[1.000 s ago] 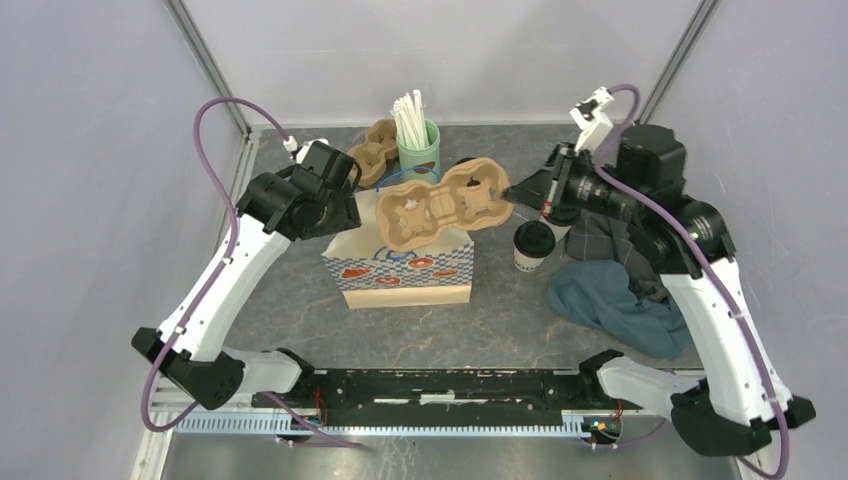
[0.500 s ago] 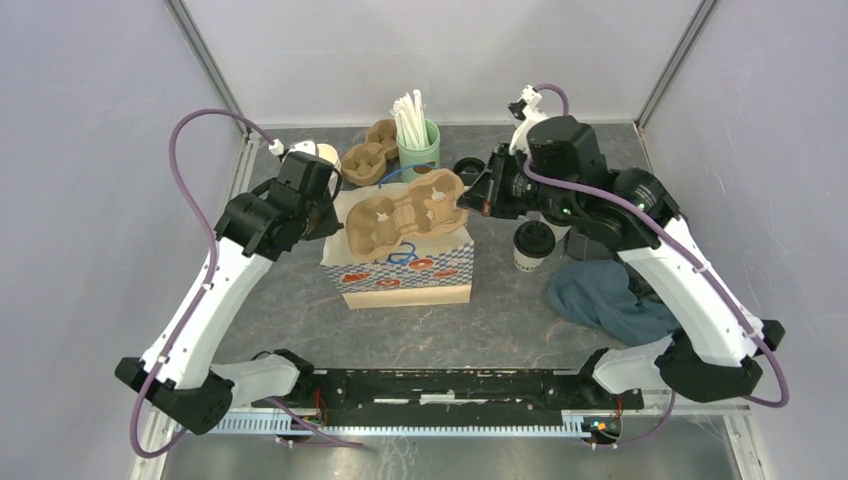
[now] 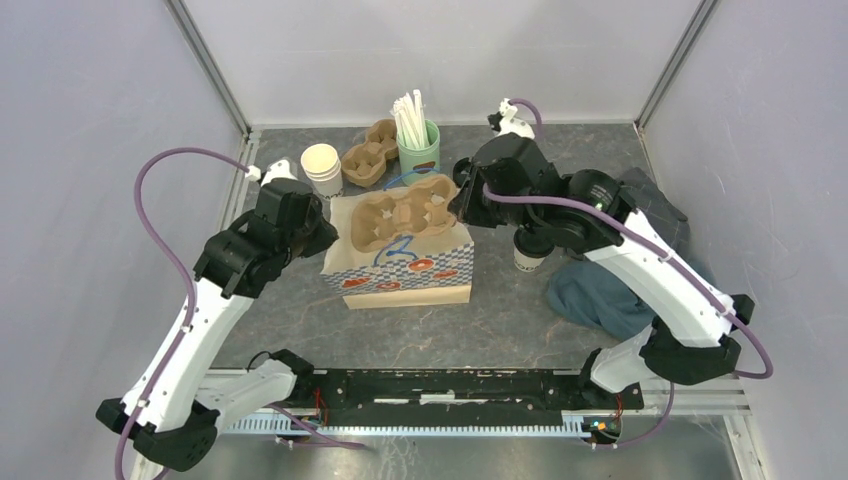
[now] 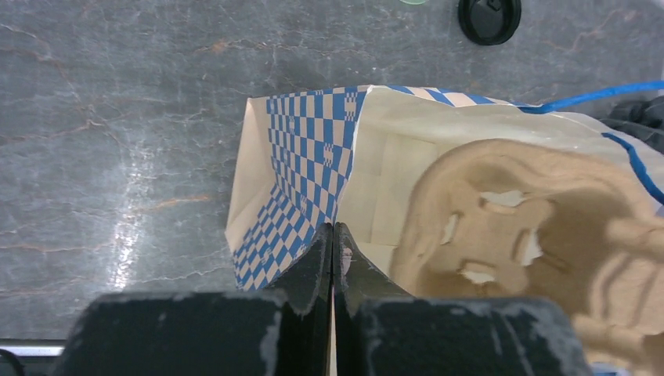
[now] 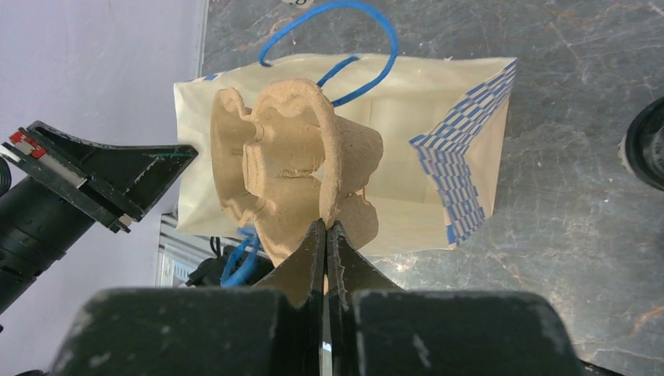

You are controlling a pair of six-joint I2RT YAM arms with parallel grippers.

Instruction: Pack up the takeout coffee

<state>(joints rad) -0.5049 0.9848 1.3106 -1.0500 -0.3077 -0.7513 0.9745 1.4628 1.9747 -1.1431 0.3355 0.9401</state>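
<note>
The takeout coffee (image 3: 527,257) stands on the table right of the bag, its top partly hidden under my right arm. The blue-checked paper bag (image 3: 405,272) stands open in the middle. My left gripper (image 3: 328,233) is at the bag's left end, and in the left wrist view it (image 4: 334,235) is shut on the bag's rim (image 4: 313,149). My right gripper (image 5: 326,232) is shut on the edge of a brown pulp cup carrier (image 5: 290,157). The carrier (image 3: 400,212) sits tilted in the bag's mouth.
Stacked white cups (image 3: 322,165), a second brown carrier (image 3: 368,155) and a green cup of straws (image 3: 418,140) stand at the back. A loose black lid (image 4: 489,17) lies beyond the bag. A blue-grey cloth (image 3: 600,298) is heaped at the right.
My left gripper closed on the bag's left rim. My right arm swung left, lowering the carrier toward the bag's mouth.
</note>
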